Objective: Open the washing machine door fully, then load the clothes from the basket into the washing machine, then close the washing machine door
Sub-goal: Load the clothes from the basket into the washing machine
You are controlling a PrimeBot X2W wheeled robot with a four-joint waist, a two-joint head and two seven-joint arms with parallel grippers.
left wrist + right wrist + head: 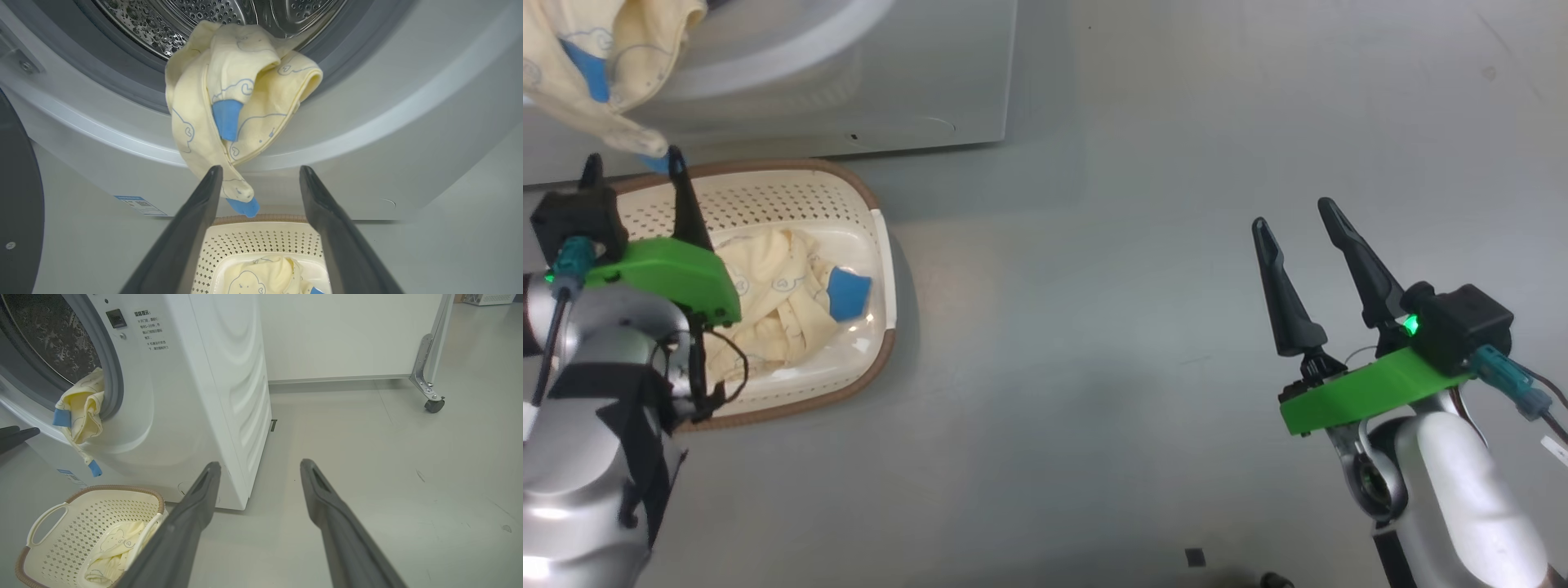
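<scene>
A cream-yellow garment with blue cuffs (237,102) hangs half out of the washing machine (196,375), draped over the grey gasket with a sleeve dangling down the front. My left gripper (261,168) is open just below that sleeve, holding nothing; it hovers over the basket (768,200). More of the clothes (776,302) lie in the basket on the floor against the machine. The washing machine door (20,204) stands open at the left of the left wrist view. My right gripper (1294,212) is open and empty, well to the right over bare floor.
A blue sticker (141,205) sits low on the machine's front. A white panel on a metal leg with a caster (433,404) stands behind and to the right of the machine. Grey floor stretches to the right of the machine.
</scene>
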